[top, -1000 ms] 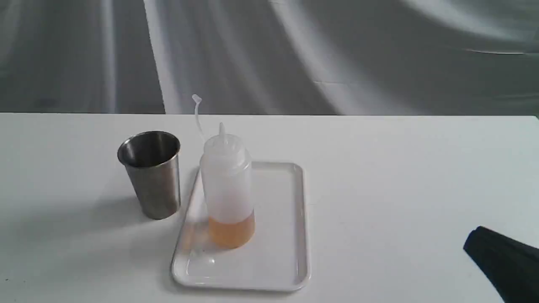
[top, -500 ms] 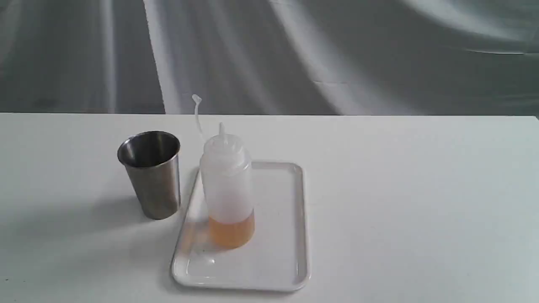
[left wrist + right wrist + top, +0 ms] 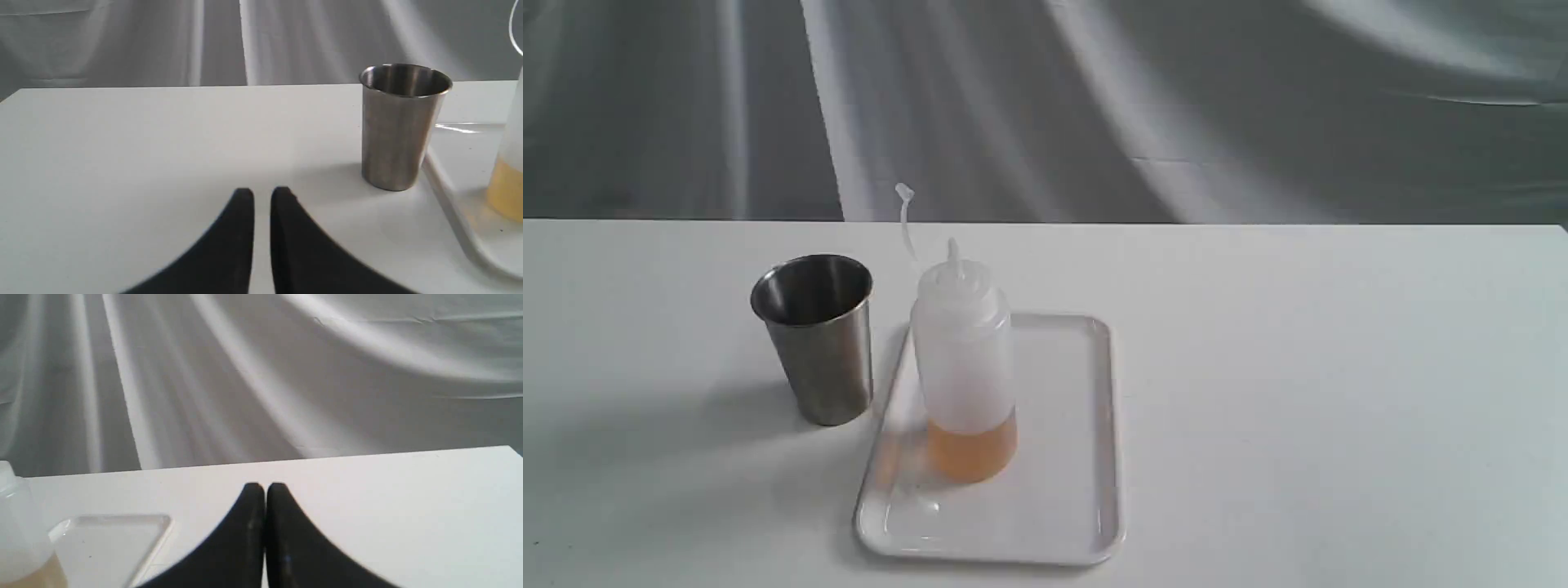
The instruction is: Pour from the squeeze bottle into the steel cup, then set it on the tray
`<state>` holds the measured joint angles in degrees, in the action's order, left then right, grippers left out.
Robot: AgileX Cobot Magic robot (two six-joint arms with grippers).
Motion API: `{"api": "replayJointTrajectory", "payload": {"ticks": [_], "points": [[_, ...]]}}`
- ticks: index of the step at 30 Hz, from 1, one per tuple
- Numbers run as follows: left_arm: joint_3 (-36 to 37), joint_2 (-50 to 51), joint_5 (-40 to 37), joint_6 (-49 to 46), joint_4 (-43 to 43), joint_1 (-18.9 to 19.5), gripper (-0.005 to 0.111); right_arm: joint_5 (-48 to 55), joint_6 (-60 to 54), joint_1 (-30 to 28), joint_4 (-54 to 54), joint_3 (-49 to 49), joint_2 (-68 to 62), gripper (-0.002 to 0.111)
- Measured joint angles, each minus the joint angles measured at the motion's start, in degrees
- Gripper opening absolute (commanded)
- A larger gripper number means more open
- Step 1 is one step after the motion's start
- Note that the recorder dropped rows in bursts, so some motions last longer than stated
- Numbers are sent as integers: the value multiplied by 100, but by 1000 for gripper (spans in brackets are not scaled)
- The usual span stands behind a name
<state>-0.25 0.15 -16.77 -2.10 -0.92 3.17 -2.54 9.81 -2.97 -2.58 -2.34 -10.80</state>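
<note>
Exterior view, left to right. One steel cup (image 3: 814,339) is noted left of centre, upright, mouth up. One squeeze bottle (image 3: 964,359) is stood just beside it on the left part of one tray (image 3: 1066,506), lower centre, long axis vertical, nozzle pointing up. Left gripper (image 3: 262,194): jaws drawn to a thin slit, nothing held. Right gripper (image 3: 265,488): jaws pressed together, empty.

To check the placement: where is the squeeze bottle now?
In the exterior view the squeeze bottle stands upright on the tray, near its left edge, just right of the steel cup.
</note>
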Motion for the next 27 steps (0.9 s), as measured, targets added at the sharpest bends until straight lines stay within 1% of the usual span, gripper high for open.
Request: {"api": "replayJointTrajectory", "payload": {"ticks": [7, 16, 27], "points": [[0, 0, 0, 0, 0, 0, 8, 369, 57, -470, 13, 210, 279, 0], [0, 0, 0, 0, 0, 0, 8, 940, -65, -845, 2, 213, 831, 0], [0, 0, 0, 0, 0, 0, 8, 1710, -381, -932, 2, 213, 1045, 0]]}}
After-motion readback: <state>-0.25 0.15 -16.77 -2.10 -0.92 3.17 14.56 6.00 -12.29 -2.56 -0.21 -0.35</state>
